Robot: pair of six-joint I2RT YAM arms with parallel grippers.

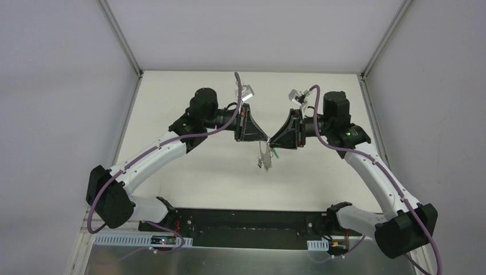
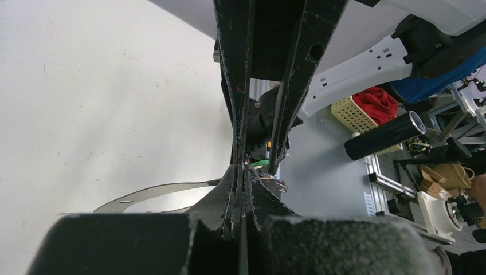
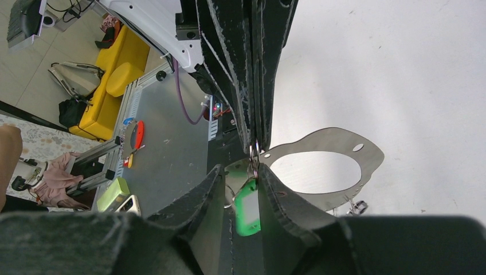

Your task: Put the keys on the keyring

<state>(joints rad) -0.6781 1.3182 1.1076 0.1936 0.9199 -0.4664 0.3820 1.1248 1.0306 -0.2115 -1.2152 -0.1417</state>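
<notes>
**Two white arms with black joints and purple cable**

We noted that the left arm (image 1: 155, 156) and the right arm (image 1: 375, 172) shared one build. Each had smooth white links dotted with small dark screw holes, joined by bulky rounded black housings. A purple cable (image 1: 213, 132) ran the length of each arm. The left gripper (image 1: 266, 139) and the right gripper (image 1: 271, 141) were black tapering triangles. Close up, their fingers (image 3: 229, 69) looked matte, with scuffed, pale-flecked edges. A small silver camera block (image 1: 246, 93) sat on each wrist, and a green light (image 1: 348, 133) glowed on the right arm's wrist motor.
</notes>
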